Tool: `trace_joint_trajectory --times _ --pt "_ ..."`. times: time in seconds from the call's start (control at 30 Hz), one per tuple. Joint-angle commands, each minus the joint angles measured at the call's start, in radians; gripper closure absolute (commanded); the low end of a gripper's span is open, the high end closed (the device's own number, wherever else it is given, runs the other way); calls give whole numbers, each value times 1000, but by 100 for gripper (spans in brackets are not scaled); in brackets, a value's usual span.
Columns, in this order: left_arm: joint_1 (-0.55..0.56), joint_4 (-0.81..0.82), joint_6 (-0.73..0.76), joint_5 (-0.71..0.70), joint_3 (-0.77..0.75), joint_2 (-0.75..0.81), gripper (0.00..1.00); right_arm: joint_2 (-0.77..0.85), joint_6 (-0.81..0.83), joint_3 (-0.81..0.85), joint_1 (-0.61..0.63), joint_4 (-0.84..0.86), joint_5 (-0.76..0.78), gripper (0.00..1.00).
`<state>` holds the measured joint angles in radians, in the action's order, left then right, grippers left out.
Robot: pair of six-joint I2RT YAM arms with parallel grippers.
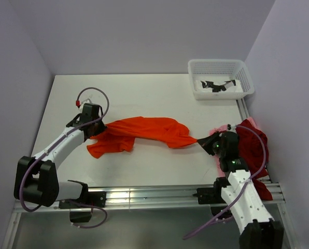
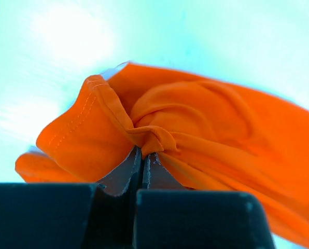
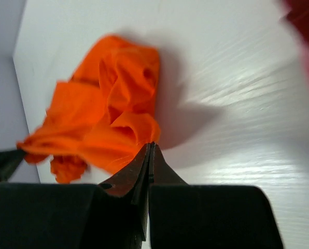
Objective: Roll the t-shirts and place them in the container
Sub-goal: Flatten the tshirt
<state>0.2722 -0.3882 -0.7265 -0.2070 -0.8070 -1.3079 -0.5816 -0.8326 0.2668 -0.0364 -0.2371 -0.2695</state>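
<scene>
From above, the orange t-shirt (image 1: 144, 132) lies bunched like a rope, left of the white mesh basket (image 1: 216, 62) and nearer my bases. It is strung between my left gripper (image 1: 99, 129) and right gripper (image 1: 206, 141).

Left wrist: the jaws are pressed together on a gathered fold by the hem.

Right wrist: the jaws are pinched tight on a corner, as best I can tell.

I'd draw both ends apart gently and lay the cloth flat before rolling, since a bunched shirt would likely roll lopsided.
</scene>
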Motion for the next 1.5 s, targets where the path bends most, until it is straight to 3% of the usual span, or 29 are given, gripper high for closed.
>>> trace_joint_trajectory --times 0.0,0.1,0.37,0.43,0.47,0.57,0.67,1.03,1.47 --pt "-34 -15 -2 17 -58 -4 100 -73 -48 66 143 85 113 100" --pt "-42 -11 -2 1 -64 -21 100 -78 -86 34 211 110 115 100" --pt "-50 35 -13 -17 8 -1 100 184 -146 -147 271 29 102 98" --pt "-50 34 -10 -19 9 -1 100 189 -111 -156 276 -5 107 89" --pt "-50 34 -10 -19 9 2 100 183 -99 -158 274 -14 107 78" --pt "-51 35 -2 -15 15 22 100 160 -62 -155 274 -22 101 60" --pt "-50 32 1 -11 17 35 100 157 -49 -156 274 -4 101 49" --pt "-50 45 9 4 26 36 100 -16 -25 -172 279 105 75 48" --pt "-50 46 15 9 26 45 99 -164 -49 -114 392 124 205 48"
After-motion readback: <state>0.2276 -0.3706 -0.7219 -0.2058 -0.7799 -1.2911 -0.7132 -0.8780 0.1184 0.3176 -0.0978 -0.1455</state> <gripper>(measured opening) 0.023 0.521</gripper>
